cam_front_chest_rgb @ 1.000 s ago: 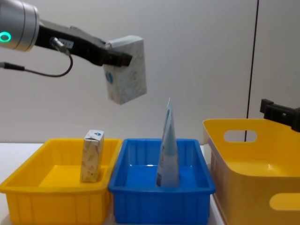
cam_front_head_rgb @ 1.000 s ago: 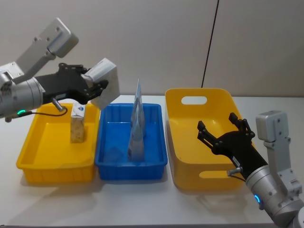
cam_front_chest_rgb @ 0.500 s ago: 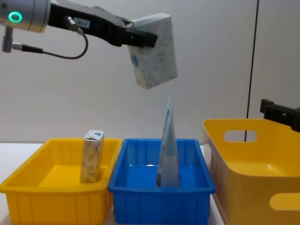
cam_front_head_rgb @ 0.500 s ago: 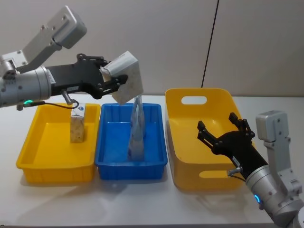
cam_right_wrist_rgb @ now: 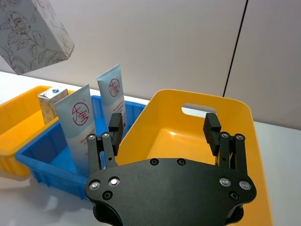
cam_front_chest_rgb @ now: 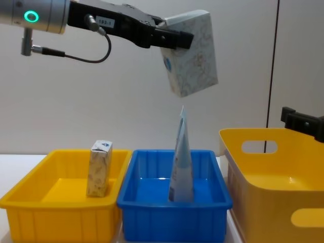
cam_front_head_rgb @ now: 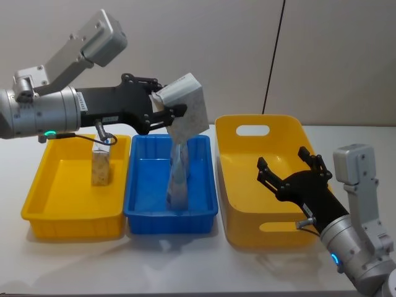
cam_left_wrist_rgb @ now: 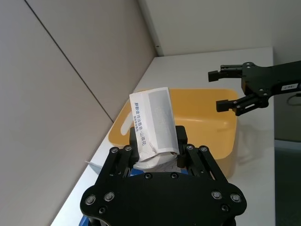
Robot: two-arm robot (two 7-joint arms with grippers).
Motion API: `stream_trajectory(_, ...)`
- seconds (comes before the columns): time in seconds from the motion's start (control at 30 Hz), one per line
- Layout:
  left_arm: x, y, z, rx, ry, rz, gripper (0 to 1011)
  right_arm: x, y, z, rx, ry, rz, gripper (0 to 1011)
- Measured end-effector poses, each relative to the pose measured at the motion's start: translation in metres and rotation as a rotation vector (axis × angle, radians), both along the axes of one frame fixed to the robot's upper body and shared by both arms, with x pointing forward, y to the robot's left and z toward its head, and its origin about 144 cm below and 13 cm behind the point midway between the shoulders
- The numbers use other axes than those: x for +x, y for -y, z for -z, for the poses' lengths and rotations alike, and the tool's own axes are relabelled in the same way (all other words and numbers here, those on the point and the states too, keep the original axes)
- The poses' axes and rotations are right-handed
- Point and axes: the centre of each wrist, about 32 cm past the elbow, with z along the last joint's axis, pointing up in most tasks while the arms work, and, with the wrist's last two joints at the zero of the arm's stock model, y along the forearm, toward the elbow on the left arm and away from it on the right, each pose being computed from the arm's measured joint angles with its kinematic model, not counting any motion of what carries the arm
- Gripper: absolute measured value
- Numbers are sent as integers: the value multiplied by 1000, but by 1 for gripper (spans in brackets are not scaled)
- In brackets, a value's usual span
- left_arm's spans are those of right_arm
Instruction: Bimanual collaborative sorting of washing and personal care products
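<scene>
left gripper (cam_front_head_rgb: 166, 112) pinches the marbled box (cam_front_head_rgb: 189, 115), long axis tilted off vertical, high above the blue bin (cam_front_head_rgb: 170, 214); right gripper (cam_front_head_rgb: 291, 169) spread.

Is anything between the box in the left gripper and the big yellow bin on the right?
Nothing visible on the way: the marbled box, in the left gripper, hangs above the tubes. The open right gripper hovers over the tall yellow bin.

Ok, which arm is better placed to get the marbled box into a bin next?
Left, probably. The left pincer is shut on the marbled box, held in the air above the blue bin. The right pincer hangs open and empty over the large yellow bin, apart from the box.
</scene>
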Motion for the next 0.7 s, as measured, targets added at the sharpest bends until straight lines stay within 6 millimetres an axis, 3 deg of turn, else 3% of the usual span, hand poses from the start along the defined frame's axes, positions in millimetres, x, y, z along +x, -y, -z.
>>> stream_trajectory(0.7,11,16,12,1,-31,140,403,0,0,0,0,0,0,1002)
